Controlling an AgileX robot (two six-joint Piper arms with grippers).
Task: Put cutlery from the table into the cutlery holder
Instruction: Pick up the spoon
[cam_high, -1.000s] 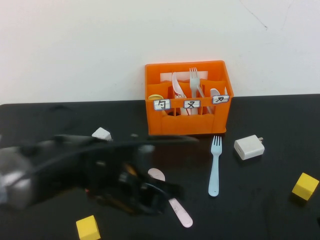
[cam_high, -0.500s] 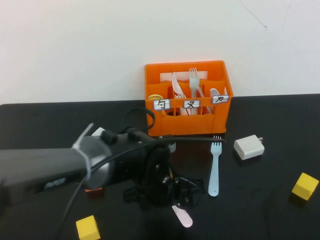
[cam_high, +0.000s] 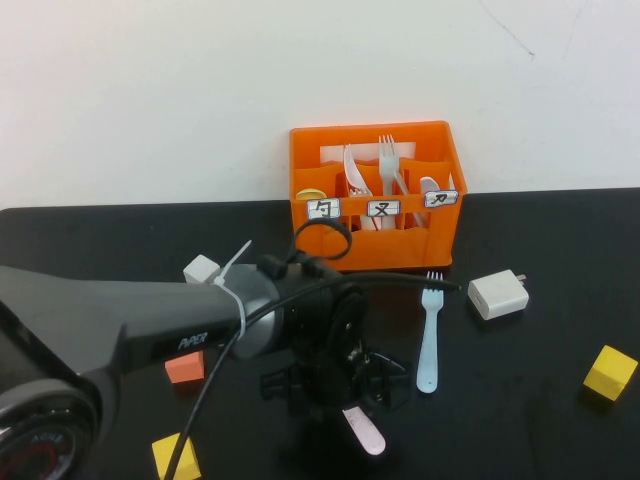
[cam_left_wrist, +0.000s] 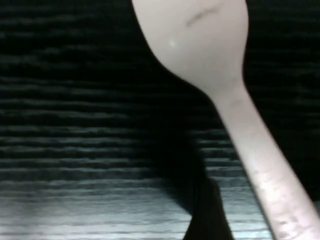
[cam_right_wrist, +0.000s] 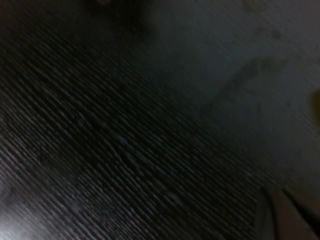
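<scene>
Left end effector (cam_high: 335, 385) low over the black worktop (cam_high: 540, 420), directly above the pale pink spoon (cam_high: 362, 430); black body hiding the spoon's bowl from the high view, only the handle end poking out toward the near edge. Spoon (cam_left_wrist: 220, 95) flat on the worktop in the left wrist view, bowl and neck filling the picture, one dark fingertip (cam_left_wrist: 207, 215) just beside the handle. Finger spread: part open; nothing seen clamped.

Light blue fork (cam_high: 429, 332) flat on the worktop, right of the left end effector and apart from it, tines toward the cutlery holder (cam_high: 375, 197), handle toward the near edge. Holder upright at the back of the worktop against the white wall, three white tags across its front, white forks and spoons (cam_high: 388, 160) standing in its compartments.

White charger plug (cam_high: 498, 294) right of the fork's tines. Yellow cube (cam_high: 610, 372) far right, a second yellow cube (cam_high: 172, 455) near the front left, small orange cube (cam_high: 184, 366) beside the left arm, small white block (cam_high: 201, 269) behind the arm.

Right end effector: outside the high view; right wrist view only dark worktop grain (cam_right_wrist: 150, 140) close up, with a dark tip (cam_right_wrist: 280, 215) at one corner. Opening: fully shut.
</scene>
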